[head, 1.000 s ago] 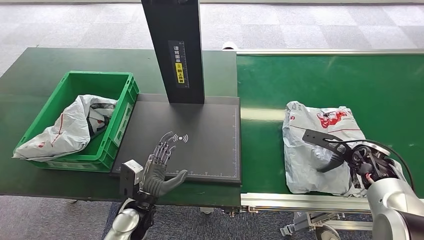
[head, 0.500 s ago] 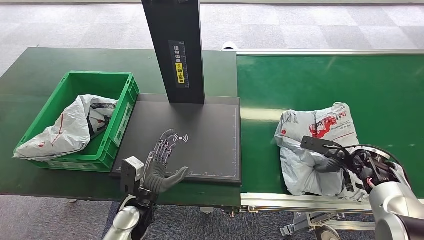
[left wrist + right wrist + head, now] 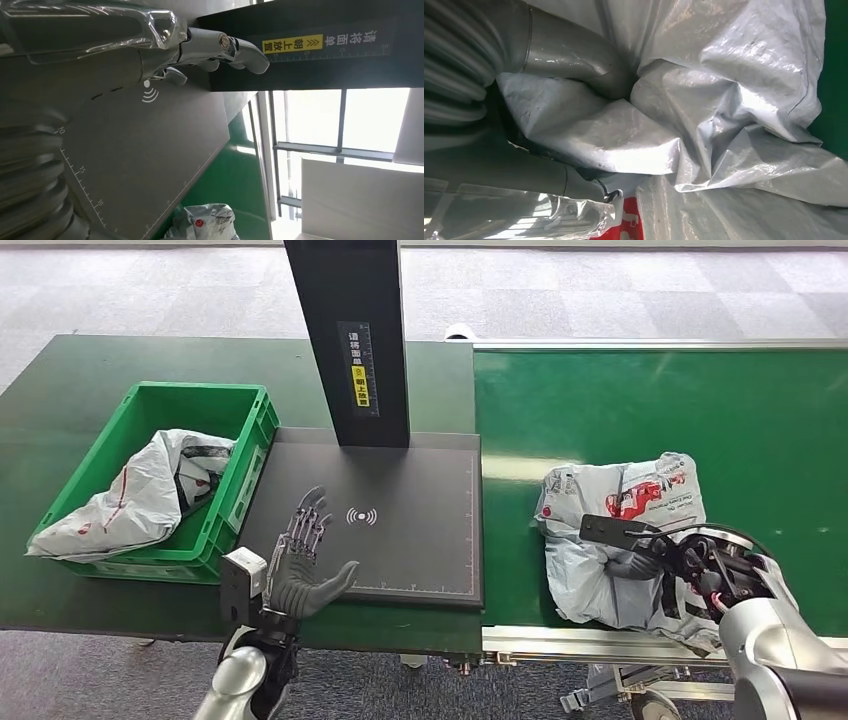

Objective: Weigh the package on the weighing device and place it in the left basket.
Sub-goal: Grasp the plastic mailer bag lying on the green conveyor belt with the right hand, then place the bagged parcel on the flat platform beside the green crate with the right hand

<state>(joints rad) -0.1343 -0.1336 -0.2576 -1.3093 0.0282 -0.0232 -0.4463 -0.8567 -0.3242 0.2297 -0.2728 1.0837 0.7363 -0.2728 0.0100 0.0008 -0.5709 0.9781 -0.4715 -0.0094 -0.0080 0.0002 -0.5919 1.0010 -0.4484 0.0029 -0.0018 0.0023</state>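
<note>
Right hand [image 3: 690, 565] fingers [image 3: 569, 55] gripping the bunched grey package [image 3: 620, 530], on the green belt [image 3: 660, 400] near its front-left edge, just beside the scale [image 3: 400, 540]. Left hand [image 3: 300, 565] fingers spread, holding nothing, over the scale's front-left corner. Scale plate bare toward belt. Basket [image 3: 100, 450] at desk's [image 3: 60, 370] left holds another bag [image 3: 130, 490].

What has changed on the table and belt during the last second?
The right hand grips the grey package, which has bunched up and slid along the belt toward the scale. The open left hand over the scale shifted slightly toward the green basket. The basket, the bag in it and the scale stayed put.
</note>
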